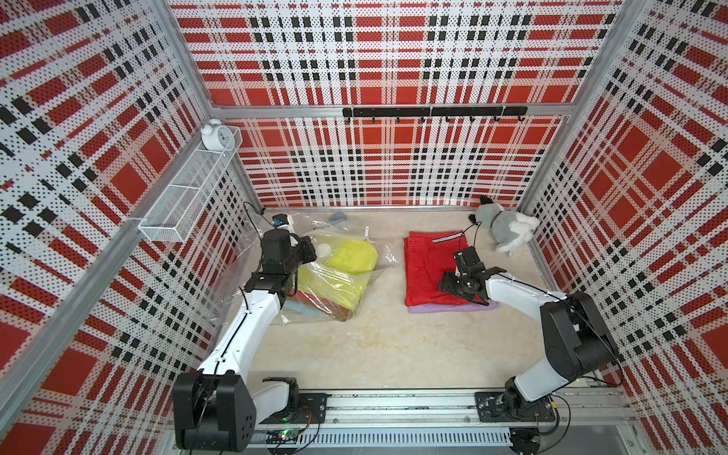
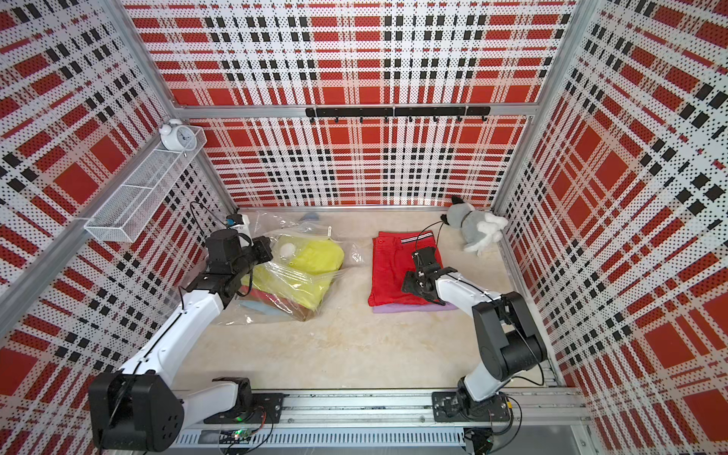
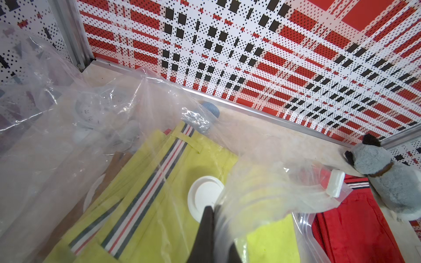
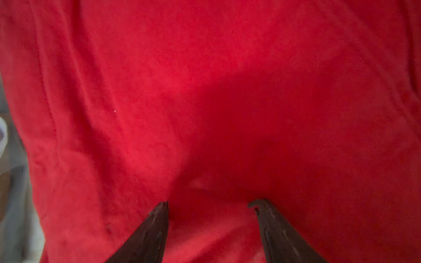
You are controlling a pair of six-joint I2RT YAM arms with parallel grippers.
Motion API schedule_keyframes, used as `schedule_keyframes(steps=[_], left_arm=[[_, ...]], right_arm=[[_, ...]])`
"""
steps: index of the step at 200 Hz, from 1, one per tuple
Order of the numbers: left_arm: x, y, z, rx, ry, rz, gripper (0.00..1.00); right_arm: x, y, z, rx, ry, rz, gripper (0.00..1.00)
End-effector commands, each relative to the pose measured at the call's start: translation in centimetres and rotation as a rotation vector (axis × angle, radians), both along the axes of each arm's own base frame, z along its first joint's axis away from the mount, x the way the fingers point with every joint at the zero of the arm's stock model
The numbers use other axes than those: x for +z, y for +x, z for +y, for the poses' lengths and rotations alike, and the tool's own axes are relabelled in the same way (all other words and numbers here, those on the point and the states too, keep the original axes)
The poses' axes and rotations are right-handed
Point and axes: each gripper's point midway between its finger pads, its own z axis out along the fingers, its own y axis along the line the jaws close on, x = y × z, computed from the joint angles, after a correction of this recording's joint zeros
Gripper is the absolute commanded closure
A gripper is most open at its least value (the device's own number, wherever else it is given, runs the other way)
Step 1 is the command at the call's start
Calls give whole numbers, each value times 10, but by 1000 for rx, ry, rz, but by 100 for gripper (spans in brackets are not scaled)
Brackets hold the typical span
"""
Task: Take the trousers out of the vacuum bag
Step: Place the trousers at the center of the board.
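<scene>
Counter [image 1: 394, 354]: beige, stone-patterned. Lying on it: vacuum bag [image 1: 335, 275] at left; lilac trousers [image 1: 445, 308] at right, beneath red trousers [image 1: 425, 268]; plush toy [image 1: 504, 230] in back right corner; small blue item [image 1: 342, 216] by back wall, unidentified.

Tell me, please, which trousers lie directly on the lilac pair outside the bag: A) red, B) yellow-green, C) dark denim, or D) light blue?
A: in a top view the red trousers rest on the lilac trousers, outside the vacuum bag that holds the yellow-green trousers.
</scene>
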Motion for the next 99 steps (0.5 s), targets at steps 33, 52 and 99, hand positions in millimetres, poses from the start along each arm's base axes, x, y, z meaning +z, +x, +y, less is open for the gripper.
schedule_keyframes(steps=[33, 52, 99], left_arm=[[17, 8, 5, 12, 17, -42, 100], [16, 10, 1, -1, 23, -41, 100], [25, 12, -42, -93, 86, -69, 100]], right_arm=[[51, 31, -21, -39, -92, -118, 32], [89, 44, 8, 30, 1, -229, 32], [147, 49, 120, 301, 196, -343, 31]])
